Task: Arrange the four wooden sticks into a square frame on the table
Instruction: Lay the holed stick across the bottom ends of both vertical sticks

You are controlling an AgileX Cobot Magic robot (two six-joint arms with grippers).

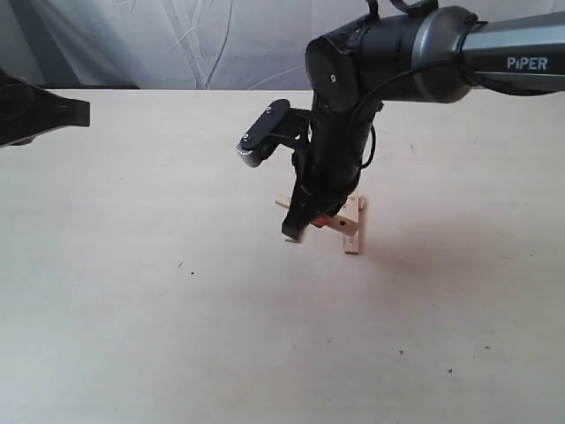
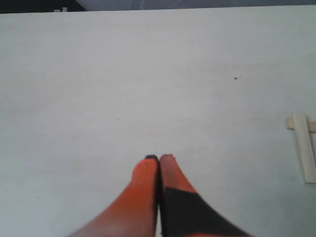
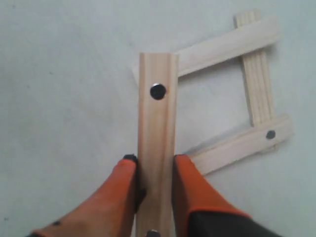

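My right gripper (image 3: 154, 163) is shut on a wooden stick (image 3: 157, 128) with a dark hole near its far end, holding it over the open side of the frame. Three other sticks (image 3: 232, 44) lie on the table (image 1: 132, 265) as three sides of a square frame (image 1: 353, 225); one (image 3: 237, 145) has a dark hole near its end. In the exterior view the right gripper (image 1: 300, 225) covers most of the frame. My left gripper (image 2: 159, 159) is shut with nothing in it, over bare table, and the frame's edge (image 2: 303, 148) shows off to one side.
The left arm's dark body (image 1: 35, 115) sits at the far left edge of the table. A white crumpled backdrop (image 1: 177, 40) hangs behind the table's far edge. A few tiny dark specks (image 1: 181, 265) dot the tabletop.
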